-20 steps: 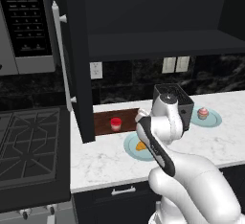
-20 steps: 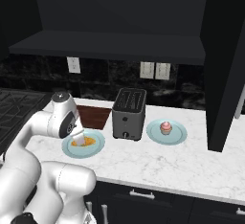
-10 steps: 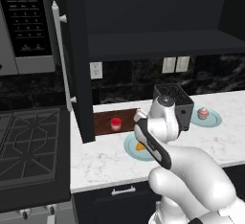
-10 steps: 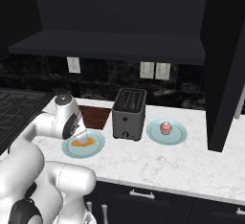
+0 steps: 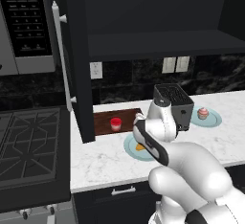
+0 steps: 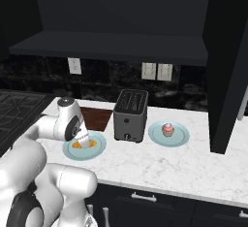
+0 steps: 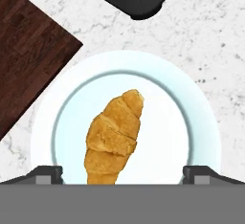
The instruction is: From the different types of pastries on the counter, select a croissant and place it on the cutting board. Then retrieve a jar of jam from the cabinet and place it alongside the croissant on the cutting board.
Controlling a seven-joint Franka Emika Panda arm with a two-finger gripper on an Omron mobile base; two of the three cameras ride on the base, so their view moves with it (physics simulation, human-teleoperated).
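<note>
Marble-look white table [image 5: 105,158] carries everything here, with the tall black wall cabinet [image 5: 79,60] standing open above its left end. A flat reddish-brown wooden cutting board [image 5: 103,121] lies on the table by the cabinet's foot, and a small white jar with a red lid [image 5: 115,123] already stands on its right part. A dark grey two-slot toaster [image 6: 130,115] sits right of the board, and beyond it a pink-frosted cupcake [image 6: 167,129] rests on a round light blue plate [image 6: 180,136]. A second round light blue plate [image 7: 201,122] lies just beside the board's corner, and the small golden-orange croissant [image 7: 114,137] lies at its middle, not yet moved to the board.

The jaws [image 7: 122,174] hang directly above this plate, spread wide and holding nothing, one fingertip [image 7: 47,174] on each side of the pastry's lower end. In the hand view the croissant's long axis runs from bottom to upper right, roughly crosswise to the line between the fingertips, so a plain descent should let them close across its narrow width. The board lies to the upper left of that view, a short carry away.
</note>
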